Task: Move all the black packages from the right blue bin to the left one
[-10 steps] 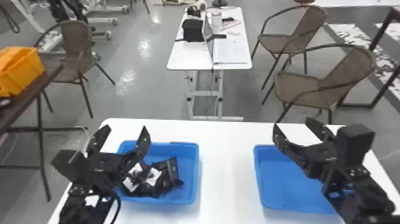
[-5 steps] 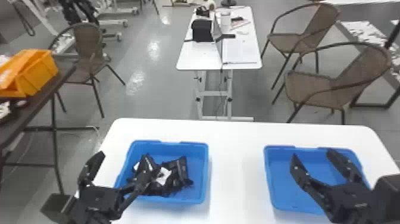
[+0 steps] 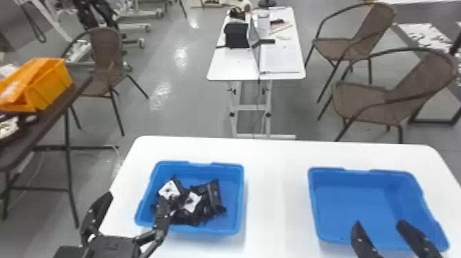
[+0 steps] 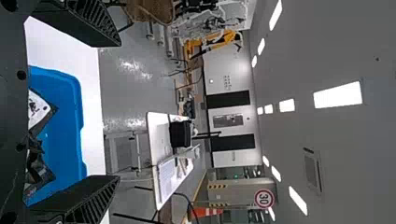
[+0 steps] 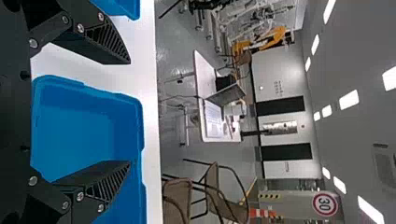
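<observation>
The head view's bottom edge crops the right hand (image 3: 378, 223), and the overlapping black packages (image 3: 205, 203) defy counting.

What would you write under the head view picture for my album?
Black packages fill part of the left blue bin.

On white, round-cornered table (image 3: 266, 185): black, flat plastic packages (image 3: 214, 197) inside blue, rectangular plastic bin (image 3: 235, 192) at nine o'clock; another blue, rectangular plastic bin (image 3: 346, 206) at three. Beyond, at twelve, white, rectangular desk (image 3: 233, 67).
</observation>
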